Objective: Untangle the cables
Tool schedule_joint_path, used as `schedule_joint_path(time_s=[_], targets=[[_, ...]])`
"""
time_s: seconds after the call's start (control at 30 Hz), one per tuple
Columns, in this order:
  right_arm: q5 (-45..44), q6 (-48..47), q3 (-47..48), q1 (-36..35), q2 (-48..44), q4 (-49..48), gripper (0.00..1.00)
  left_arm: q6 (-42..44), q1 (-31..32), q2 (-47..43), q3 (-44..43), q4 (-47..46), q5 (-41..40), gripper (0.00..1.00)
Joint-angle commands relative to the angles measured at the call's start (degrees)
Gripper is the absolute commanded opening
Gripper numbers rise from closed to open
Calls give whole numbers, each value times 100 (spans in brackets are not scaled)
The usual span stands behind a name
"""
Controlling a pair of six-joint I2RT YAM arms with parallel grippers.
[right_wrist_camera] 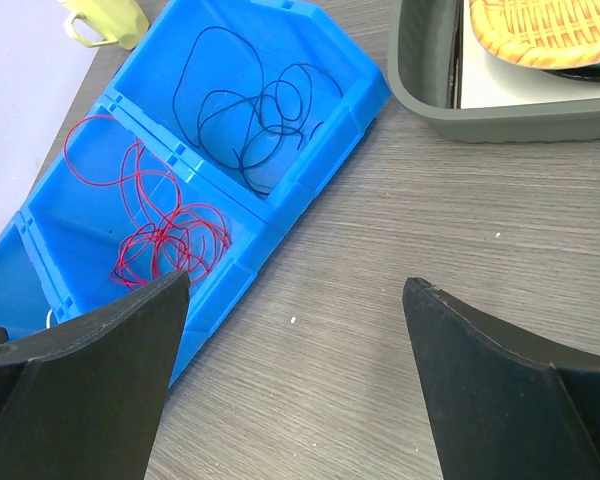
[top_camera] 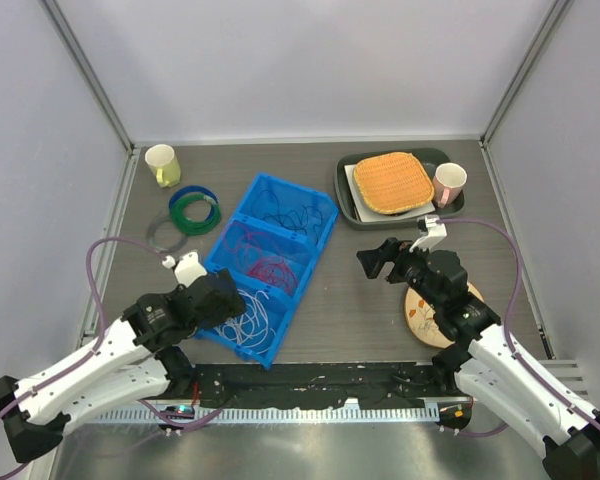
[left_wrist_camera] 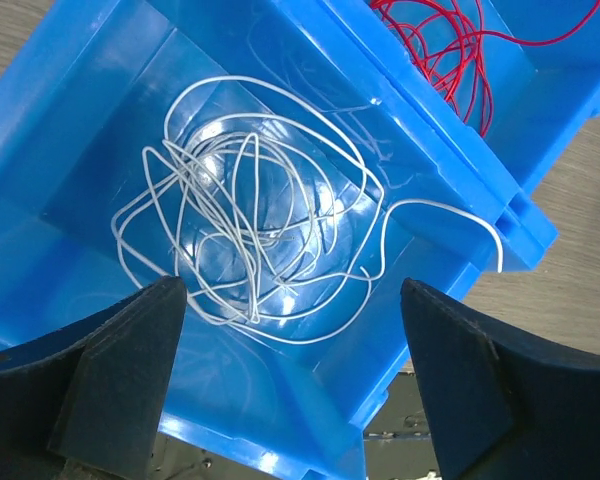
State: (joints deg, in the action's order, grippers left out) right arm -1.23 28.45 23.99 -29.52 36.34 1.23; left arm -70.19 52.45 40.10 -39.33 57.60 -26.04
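Observation:
A blue three-compartment bin [top_camera: 320, 225] lies on the table. Its near compartment holds tangled white wire [top_camera: 250, 318], the middle one red wire [top_camera: 270, 270], the far one dark wire [top_camera: 285, 215]. My left gripper [top_camera: 223, 300] is open and empty, hovering over the near compartment; its wrist view shows the white wire [left_wrist_camera: 245, 210] below the open jaws [left_wrist_camera: 290, 370] and the red wire [left_wrist_camera: 450, 50] beyond. My right gripper [top_camera: 375, 262] is open and empty above bare table right of the bin; its view [right_wrist_camera: 295, 375] shows the red wire [right_wrist_camera: 170, 235] and dark wire [right_wrist_camera: 255, 110].
Blue, green and clear coiled rings [top_camera: 190, 212] and a yellow mug [top_camera: 162, 163] sit at the back left. A grey tray [top_camera: 345, 195] with a woven mat [top_camera: 392, 182] and pink cup [top_camera: 448, 183] sits back right. A round patterned coaster [top_camera: 420, 310] lies under the right arm.

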Motion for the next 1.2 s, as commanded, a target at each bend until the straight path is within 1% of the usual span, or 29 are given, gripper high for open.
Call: schedule_joint_path(time_s=[0.0, 0.1, 0.27, 0.4, 0.5, 0.6, 0.67, 0.9, 1.03, 1.17], targets=[[-140, 3, 18, -10, -13, -11, 93, 207, 11, 174, -373, -161, -235, 95], [-263, 29, 71, -10, 49, 104, 93, 471, 11, 279, -583, -320, -305, 100], [-710, 195, 264, -10, 137, 552, 93, 761, 20, 490, -1049, -399, -585, 100], [-1509, 477, 510, -10, 172, 1080, 94, 1033, 20, 841, -1489, -495, -849, 100], [-1852, 530, 756, -1, 155, 1466, 94, 1043, 20, 1052, -1691, -601, -1078, 100], [-2126, 460, 1010, -10, 58, 1862, 94, 1192, 11, 1325, -1893, -689, -1113, 100], [-2135, 425, 1081, -10, -38, 2029, 95, 1227, 11, 1422, -2016, -680, -1183, 100], [-2522, 372, 1161, -10, -627, 2249, 95, 1201, 11, 1106, -1929, -619, -1508, 100], [-2610, 364, 1108, -19, -672, 2241, 95, 1166, 11, 816, -1736, -724, -1614, 100], [-2654, 337, 1099, -10, -637, 2241, 95, 1166, 11, 640, -1701, -637, -1728, 100]])
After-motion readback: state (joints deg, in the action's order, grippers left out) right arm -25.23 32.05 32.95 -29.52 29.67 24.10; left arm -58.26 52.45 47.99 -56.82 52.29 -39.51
